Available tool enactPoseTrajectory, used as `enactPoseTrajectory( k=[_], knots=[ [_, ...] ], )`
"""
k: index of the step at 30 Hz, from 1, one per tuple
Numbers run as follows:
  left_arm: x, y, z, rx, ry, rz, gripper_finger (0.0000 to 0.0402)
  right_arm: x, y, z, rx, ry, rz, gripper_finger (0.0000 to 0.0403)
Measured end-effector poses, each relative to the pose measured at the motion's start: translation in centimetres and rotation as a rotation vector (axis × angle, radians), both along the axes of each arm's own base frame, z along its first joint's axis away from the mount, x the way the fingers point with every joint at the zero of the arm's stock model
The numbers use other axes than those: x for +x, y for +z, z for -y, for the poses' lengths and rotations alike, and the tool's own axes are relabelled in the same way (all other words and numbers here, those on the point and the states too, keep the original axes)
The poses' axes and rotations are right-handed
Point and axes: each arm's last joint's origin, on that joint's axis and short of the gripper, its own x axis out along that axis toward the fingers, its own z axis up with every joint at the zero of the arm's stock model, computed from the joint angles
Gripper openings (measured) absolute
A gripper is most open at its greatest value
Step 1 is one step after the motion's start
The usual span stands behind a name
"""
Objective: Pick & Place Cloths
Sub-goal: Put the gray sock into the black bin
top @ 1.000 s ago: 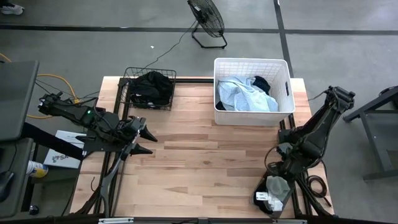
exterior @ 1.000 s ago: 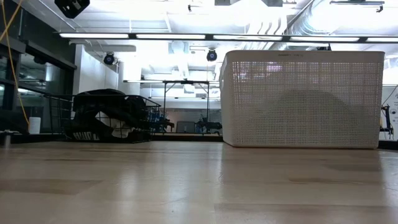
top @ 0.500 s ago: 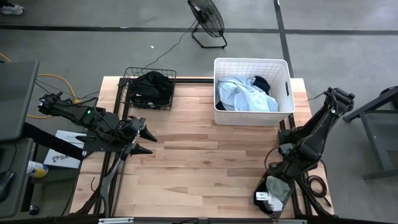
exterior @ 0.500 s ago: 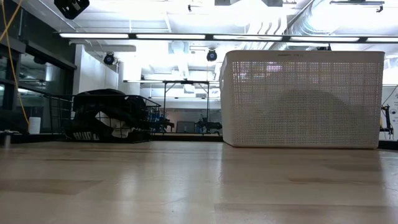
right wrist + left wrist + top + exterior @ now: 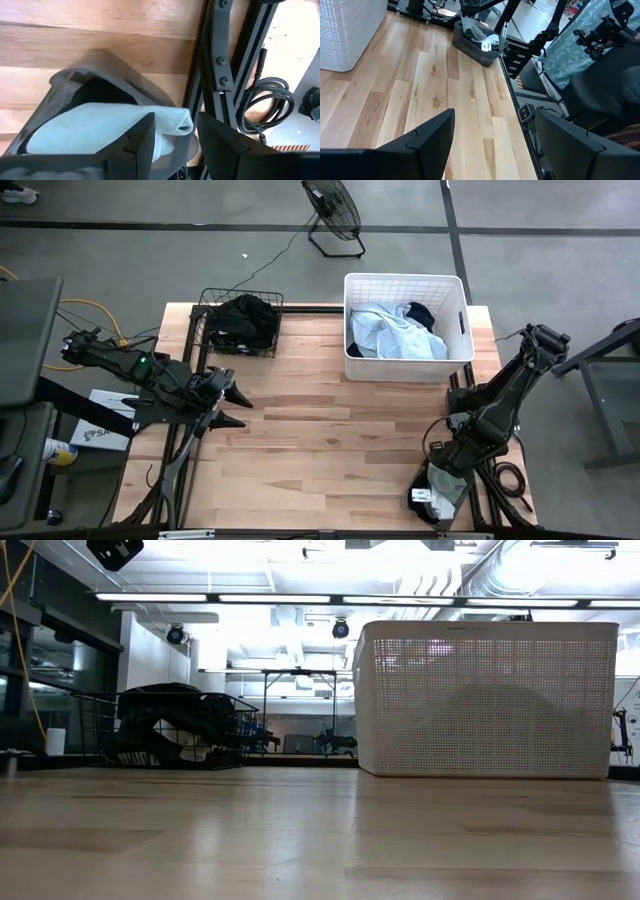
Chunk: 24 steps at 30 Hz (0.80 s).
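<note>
Right gripper (image 5: 172,145) hovering low over a dark bin (image 5: 80,90) at the table corner, fingers part-open and empty, a pale blue cloth (image 5: 100,125) just beyond the fingertips. Left gripper (image 5: 238,406) waiting part-open, holding nothing. Risk: pinching only a thin fold, or snagging the bin rim between the fingers.

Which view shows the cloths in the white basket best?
The high view: it looks straight into the white basket, showing a pale blue cloth and a dark one. The low view shows only the basket's wall with a dim shape behind. The left wrist view catches a basket corner; the right wrist view, nothing.
</note>
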Motion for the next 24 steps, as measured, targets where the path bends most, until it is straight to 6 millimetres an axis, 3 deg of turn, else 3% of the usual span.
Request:
enactPoseTrajectory(
  k=[15,24],
  knots=[
    [-0.1,-0.2,0.0,0.009,-0.001,-0.024,0.0273,0.9,0.1,-1.6,0.119,0.093,0.167,0.0139],
    [-0.1,-0.2,0.0,0.013,-0.002,-0.023,0.0273,2.7,-1.7,-4.0,0.188,0.168,0.231,0.0139]
  ],
)
